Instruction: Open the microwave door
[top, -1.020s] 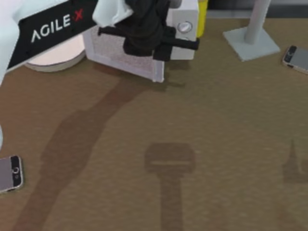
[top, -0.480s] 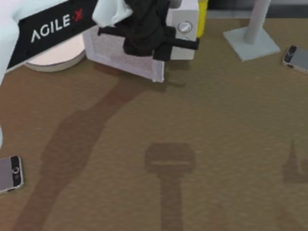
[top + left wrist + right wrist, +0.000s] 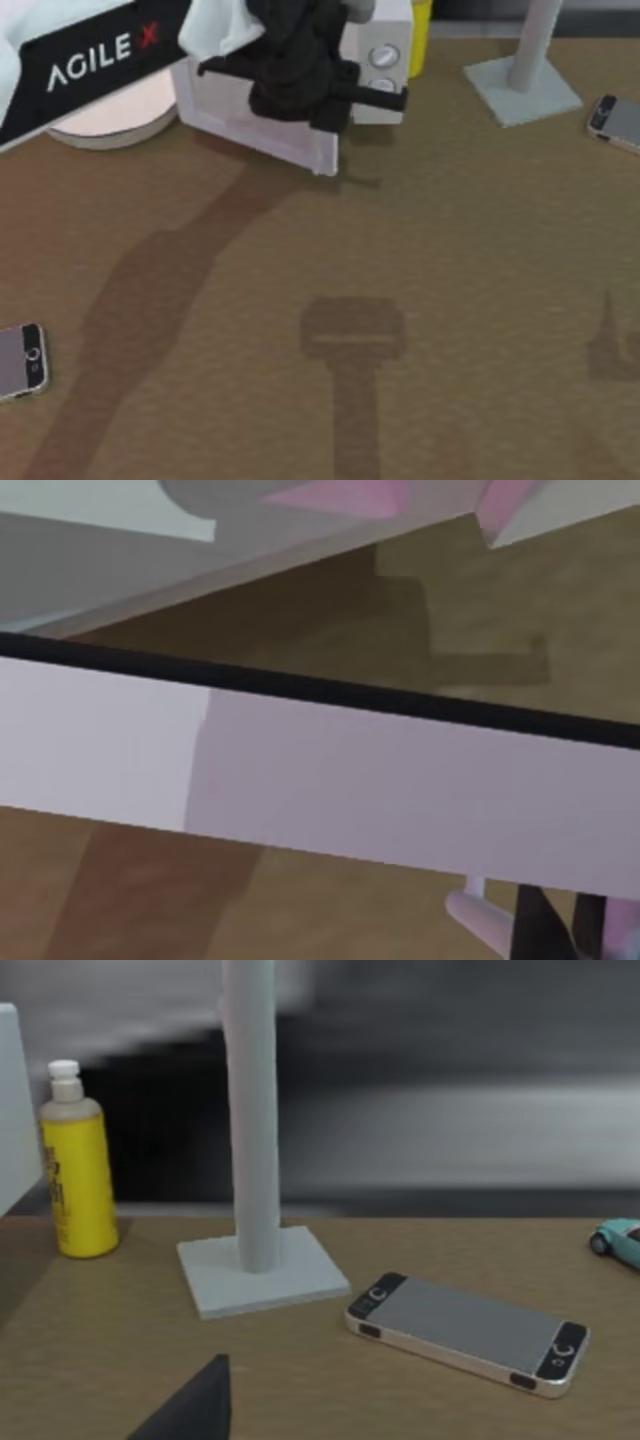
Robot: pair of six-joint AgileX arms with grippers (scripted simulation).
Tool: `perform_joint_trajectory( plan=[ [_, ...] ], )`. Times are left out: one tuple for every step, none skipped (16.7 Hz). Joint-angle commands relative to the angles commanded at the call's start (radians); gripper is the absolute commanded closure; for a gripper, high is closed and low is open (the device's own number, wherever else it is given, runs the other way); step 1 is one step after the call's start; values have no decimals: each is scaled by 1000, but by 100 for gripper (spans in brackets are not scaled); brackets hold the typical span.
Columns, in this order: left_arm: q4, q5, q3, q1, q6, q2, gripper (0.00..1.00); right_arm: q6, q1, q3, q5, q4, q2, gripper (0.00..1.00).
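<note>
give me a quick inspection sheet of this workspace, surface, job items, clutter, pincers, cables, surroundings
surface: brown table, arm shadows across it
job's things: microwave at the far edge; microwave door swung partly out, its free edge toward the table's middle
clutter: cream bowl left of the microwave; yellow bottle; white stand on a square base; phone far right; second phone near left; small teal toy car
pincers: left pincer over the door's top edge, fingers hidden; right pincer not seen, only a dark corner in its wrist view
cables: nothing seen
surroundings: dark blurred backdrop behind the table
</note>
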Motion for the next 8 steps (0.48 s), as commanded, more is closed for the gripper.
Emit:
perform_joint_trajectory(
  plan=[
    [11, 10, -23, 5, 21, -17, 100, 0, 0, 0, 0, 0, 0, 0],
    [21, 20, -45, 10, 41, -33, 100, 0, 0, 0, 0, 0, 0, 0],
    [30, 29, -65, 15, 58, -46, 100, 0, 0, 0, 0, 0, 0, 0],
    [35, 35, -78, 18, 70, -55, 100, 0, 0, 0, 0, 0, 0, 0],
    [36, 38, -84, 19, 74, -58, 100, 0, 0, 0, 0, 0, 0, 0],
    [36, 38, -84, 19, 74, -58, 100, 0, 0, 0, 0, 0, 0, 0],
    [36, 38, -84, 19, 74, -58, 100, 0, 0, 0, 0, 0, 0, 0],
    [36, 38, -84, 19, 74, -58, 100, 0, 0, 0, 0, 0, 0, 0]
  ],
)
